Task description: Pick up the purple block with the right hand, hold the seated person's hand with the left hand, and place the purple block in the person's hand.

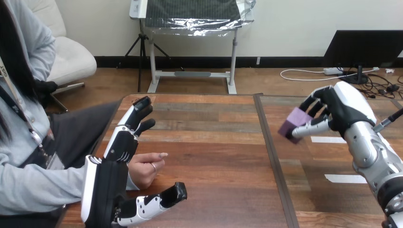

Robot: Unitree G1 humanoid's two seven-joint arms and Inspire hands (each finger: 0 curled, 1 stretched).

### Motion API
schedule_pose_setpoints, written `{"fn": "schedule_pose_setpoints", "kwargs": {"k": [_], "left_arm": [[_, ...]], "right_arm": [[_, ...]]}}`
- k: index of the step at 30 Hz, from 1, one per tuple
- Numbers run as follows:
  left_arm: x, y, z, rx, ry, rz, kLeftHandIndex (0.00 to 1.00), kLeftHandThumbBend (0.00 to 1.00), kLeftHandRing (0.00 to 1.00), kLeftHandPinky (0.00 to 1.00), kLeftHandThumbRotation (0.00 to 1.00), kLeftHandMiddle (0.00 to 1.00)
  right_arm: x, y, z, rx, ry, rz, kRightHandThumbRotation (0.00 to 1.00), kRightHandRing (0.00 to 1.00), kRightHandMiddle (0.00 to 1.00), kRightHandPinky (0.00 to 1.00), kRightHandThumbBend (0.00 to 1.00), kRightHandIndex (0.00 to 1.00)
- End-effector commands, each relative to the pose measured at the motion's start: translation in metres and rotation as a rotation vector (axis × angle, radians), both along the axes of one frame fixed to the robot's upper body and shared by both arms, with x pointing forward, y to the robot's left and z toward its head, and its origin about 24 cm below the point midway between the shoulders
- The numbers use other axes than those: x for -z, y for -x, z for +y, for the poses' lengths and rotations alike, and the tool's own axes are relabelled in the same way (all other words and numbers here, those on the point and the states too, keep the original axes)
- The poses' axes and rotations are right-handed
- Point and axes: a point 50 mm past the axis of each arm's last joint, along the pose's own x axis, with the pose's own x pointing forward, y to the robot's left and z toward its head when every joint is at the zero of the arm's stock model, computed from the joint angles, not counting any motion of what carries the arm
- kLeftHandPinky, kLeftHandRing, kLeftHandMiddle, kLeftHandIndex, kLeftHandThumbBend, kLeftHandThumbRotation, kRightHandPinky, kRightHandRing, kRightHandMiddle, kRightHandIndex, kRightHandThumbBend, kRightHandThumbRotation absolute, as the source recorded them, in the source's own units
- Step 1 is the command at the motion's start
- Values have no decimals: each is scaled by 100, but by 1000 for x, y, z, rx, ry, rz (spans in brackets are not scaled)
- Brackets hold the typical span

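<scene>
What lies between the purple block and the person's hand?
Between the purple block and the person's hand, the head view shows only bare table, crossed by its dark seam.

The long brown wooden table [214,156] shows planked grain with a low satin sheen, and the flat white tape strips [328,139] on it look matt. The small purple block [292,124] looks matt and smooth-faced. The black-and-white right hand [340,111] and left hand [104,187] have glossy white plastic shells over duller black parts. The silver right forearm [373,156] looks like smooth, shiny metal.
</scene>
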Motion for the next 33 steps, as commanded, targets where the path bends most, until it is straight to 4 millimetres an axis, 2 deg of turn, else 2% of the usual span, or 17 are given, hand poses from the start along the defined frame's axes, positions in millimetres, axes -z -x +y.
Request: {"fn": "schedule_pose_setpoints", "kwargs": {"k": [1,13,33], "left_arm": [[-15,-11,2,1,-13,-60,88,100,90,82,53,91],[-13,-14,11,-46,-87,19,89,100,94,88,43,92],[-19,-26,37,-134,-329,101,89,100,93,87,42,91]], "right_arm": [[-27,-14,15,-42,-76,-145,0,34,41,27,82,49],[-30,-14,22,-50,-175,-198,0,33,41,27,80,49],[-30,-10,35,-66,-300,-285,0,32,41,25,80,50]]}}
